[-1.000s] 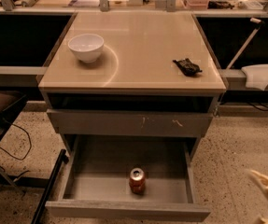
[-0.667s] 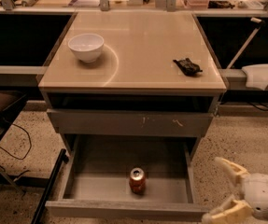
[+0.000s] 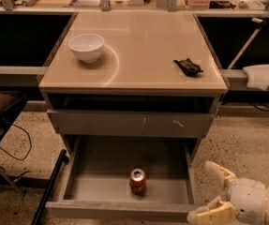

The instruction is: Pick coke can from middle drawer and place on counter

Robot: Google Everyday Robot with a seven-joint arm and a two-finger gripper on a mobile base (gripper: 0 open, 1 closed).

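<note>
Coke can seen upright in middle drawer, lower centre; end effector spread wide, empty, lower right; can could be toppled by off-centre finger contact; drawer side could be struck.

Wht bowl left; blk lump right

The gripper sits low at the right, fingers apart — its arm runs off the right edge. Its lower finger hides the near corner of the drawer. Left of it, the words on the can are too small to read. Far above it, the black lump is too small to name.
</note>
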